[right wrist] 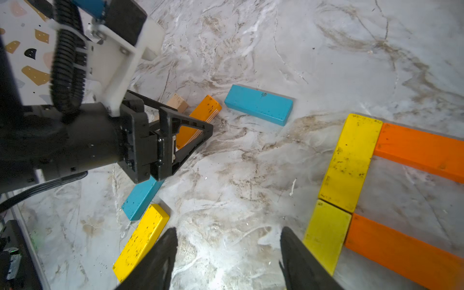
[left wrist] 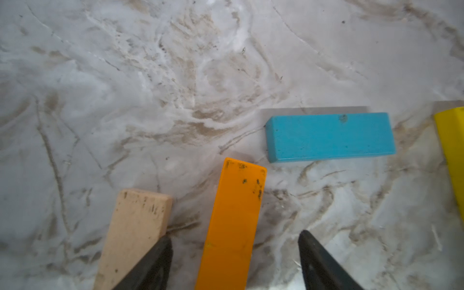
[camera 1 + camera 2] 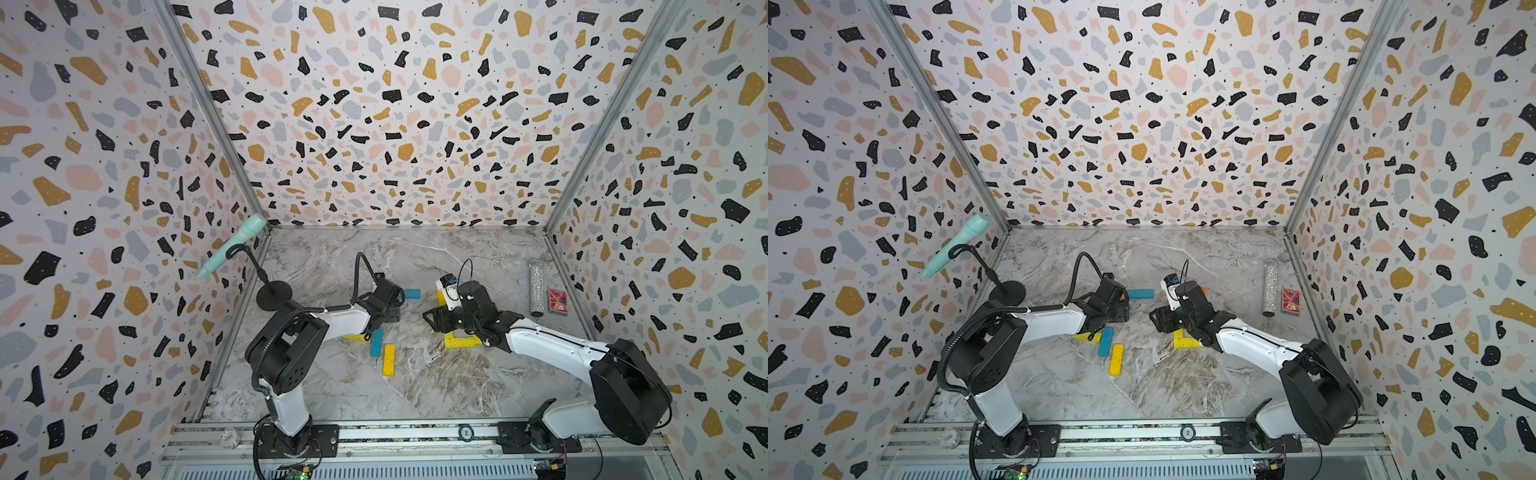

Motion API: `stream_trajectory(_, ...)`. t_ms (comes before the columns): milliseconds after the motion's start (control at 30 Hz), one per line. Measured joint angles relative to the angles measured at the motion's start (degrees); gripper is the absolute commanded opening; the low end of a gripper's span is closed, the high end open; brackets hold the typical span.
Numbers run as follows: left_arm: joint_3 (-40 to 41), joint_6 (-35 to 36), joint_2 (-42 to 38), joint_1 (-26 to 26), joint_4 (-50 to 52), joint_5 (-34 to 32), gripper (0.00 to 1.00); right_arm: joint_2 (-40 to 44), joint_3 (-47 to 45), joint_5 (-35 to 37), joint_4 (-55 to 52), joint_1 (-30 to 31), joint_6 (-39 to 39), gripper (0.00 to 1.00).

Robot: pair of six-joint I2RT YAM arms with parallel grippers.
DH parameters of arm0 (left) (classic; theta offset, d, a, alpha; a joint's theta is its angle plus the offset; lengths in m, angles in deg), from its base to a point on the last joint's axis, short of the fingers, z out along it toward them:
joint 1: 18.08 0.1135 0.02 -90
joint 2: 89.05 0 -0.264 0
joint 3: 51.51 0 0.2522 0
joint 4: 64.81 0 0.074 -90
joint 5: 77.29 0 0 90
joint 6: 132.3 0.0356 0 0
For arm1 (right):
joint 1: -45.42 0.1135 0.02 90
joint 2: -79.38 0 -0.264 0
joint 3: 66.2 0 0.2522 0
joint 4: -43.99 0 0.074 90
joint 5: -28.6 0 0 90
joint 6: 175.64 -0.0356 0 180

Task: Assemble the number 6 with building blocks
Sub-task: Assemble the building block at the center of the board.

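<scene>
pickup step: left end effector (image 2: 234,237) straddles the orange block (image 2: 236,200), jaws parted (no grip yet); next, close squarely and lift. right end effector (image 1: 228,231) parted, empty.

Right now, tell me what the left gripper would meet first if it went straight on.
Probably the orange plank, lying lengthwise between the open jaws of the left gripper; depth is unclear. The teal plank sits off that line.

Light: bright, even, diffuse, cast from above.
Shadows: a short grey band is thrown beside the teal block (image 2: 330,136).
Glare: white patch on the table (image 1: 221,238).
Focus: left fingertips (image 2: 153,263) are blurred.
Distortion: walls (image 3: 104,166) are stretched at the edges.
</scene>
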Motion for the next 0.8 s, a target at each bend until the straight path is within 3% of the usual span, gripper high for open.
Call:
stream_trajectory(233,-2.32,2.91,2.45,0.0,2.93,-1.88,0.63,0.0,-0.17,0.0,-0.09,-0.15,0.35,0.66)
stream_trajectory(500,-3.98,4.98,3.78,0.0,3.41,-3.34,0.35,0.0,-0.33,0.0,-0.09,-0.48,0.39,0.66)
stream_trajectory(800,-4.35,4.96,4.2,2.56,1.64,-0.46,0.21,-0.04,-0.52,-0.02,-0.15,-0.83,0.92,0.66)
